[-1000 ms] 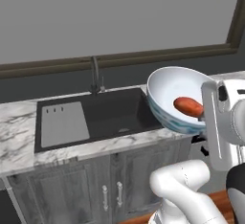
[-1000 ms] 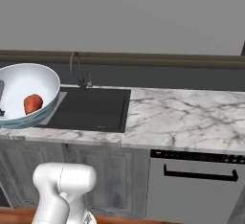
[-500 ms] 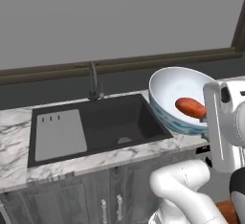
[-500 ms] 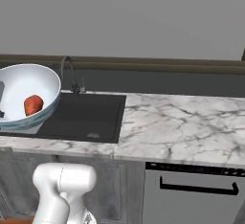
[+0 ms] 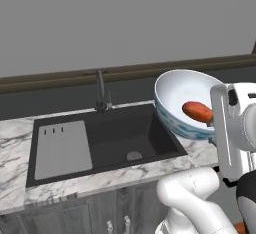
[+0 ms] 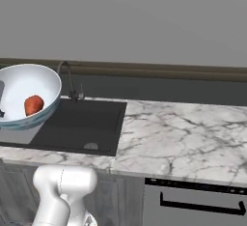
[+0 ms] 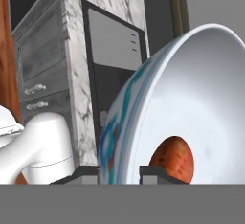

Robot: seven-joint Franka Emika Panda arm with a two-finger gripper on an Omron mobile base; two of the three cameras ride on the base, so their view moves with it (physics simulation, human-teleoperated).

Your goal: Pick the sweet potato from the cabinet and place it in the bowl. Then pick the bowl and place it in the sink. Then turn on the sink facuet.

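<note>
Bowl [image 5: 185, 103] hangs in the air, pinched at its rim by the jaws [image 7: 119, 173], one finger [image 7: 86, 174] on the blue-patterned outside and the other finger [image 7: 158, 174] inside, so the jaws are closed on the bowl's wall. It is tilted, its white inside facing out toward the left base camera. Potato [image 5: 198, 111] lies inside the bowl, low against the wall and just beside the inner finger; in the hand view the potato [image 7: 173, 158] sits right above that fingertip, and in the right base view the potato [image 6: 33, 105] rests in the lower part of the bowl [image 6: 34, 90]. Below and beyond the jaws, the black sink [image 5: 120, 138] is set into the marble bench [image 6: 183, 138]; in the left base view the bowl overlaps the sink's back right corner, and whether it is straight above the basin I cannot tell. Grey drainboard [image 5: 62, 148] lies on the sink's far side from the jaws. Faucet [image 5: 101, 90] stands upright at the back edge of the sink, well apart from the bowl, with its small lever [image 5: 109, 99] beside its base. In the right base view the faucet [image 6: 70, 81] rises just past the bowl's rim. Under the bench, off to the side away from the sink, a dark appliance front with a bar handle [image 6: 200, 205] shows.
</note>
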